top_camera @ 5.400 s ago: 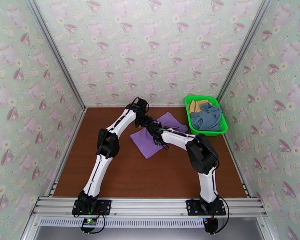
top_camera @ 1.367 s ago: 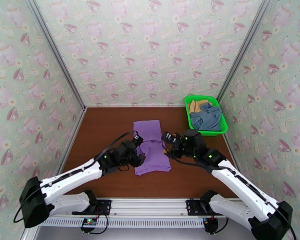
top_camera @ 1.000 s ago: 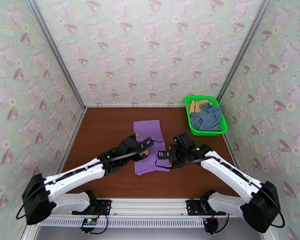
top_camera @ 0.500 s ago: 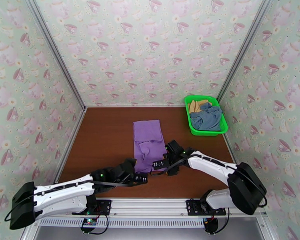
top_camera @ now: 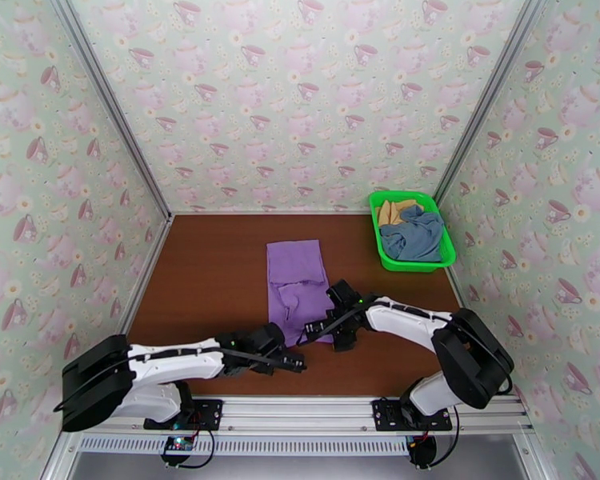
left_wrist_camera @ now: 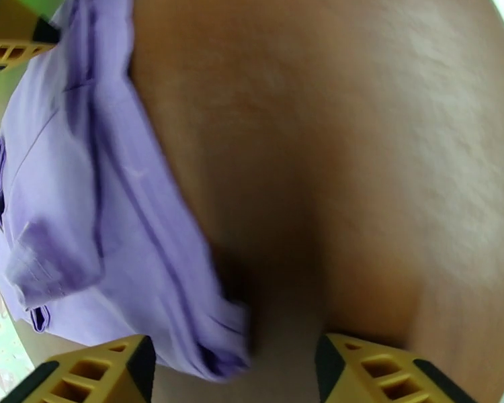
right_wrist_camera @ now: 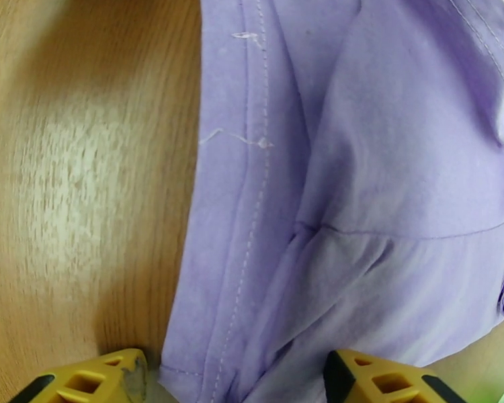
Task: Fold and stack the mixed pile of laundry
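Teacup wallpaper point(top_camera: 300, 90) all round, brown wooden table point(top_camera: 212, 274) underneath, that's my setup. The purple garment point(top_camera: 296, 274) lies out on the table as a long narrow strip, running from about the middle toward my side, and it looks folded lengthwise with a seam and a little flap showing on top.

Both my arms are down low at its near end. My left gripper point(top_camera: 292, 363) sits at the near left corner, with its jaws spread. On the left wrist cam the rumpled corner of the cloth lies between my yellow fingertips point(left_wrist_camera: 97, 371) without being pinched. It's a bit blurry there.

My right gripper point(top_camera: 326, 336) is at the near right corner, and its jaws are also apart. On the right wrist cam the stitched hem runs down into the gap, with bare wood off to the left of it, and neither finger is pressing on the fabric as far as I can see.

The other two are over in the green basket point(top_camera: 376, 226) at the far right corner, well away from my grippers. The blue-grey garment point(top_camera: 412, 238) is bunched up and takes most of the room, and the tan garment point(top_camera: 392, 211) is tucked in behind it.
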{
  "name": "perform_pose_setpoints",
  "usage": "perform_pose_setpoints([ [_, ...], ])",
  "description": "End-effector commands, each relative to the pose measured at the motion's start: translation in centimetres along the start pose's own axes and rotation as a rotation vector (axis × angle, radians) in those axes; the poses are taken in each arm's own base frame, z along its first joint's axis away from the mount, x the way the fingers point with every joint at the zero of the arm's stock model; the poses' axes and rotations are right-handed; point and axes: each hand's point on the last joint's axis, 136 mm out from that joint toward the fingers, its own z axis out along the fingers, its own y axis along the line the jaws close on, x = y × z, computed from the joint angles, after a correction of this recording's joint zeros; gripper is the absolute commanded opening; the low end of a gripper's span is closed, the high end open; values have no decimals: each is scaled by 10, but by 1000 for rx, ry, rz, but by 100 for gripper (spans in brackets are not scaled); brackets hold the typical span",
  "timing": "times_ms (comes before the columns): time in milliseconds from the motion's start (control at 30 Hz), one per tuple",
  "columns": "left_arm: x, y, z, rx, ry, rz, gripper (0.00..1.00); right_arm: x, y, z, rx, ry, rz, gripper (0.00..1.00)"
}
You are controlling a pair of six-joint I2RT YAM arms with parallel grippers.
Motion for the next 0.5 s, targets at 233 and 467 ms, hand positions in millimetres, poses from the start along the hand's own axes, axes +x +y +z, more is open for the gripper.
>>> perform_pose_setpoints([
  [233, 5, 9, 30, 73, 43, -59, 35, 10, -18, 21, 10, 52, 32, 53],
  [467, 11, 1, 38, 169, 110, -61, 0, 9, -25, 17, 33, 51, 34, 22],
])
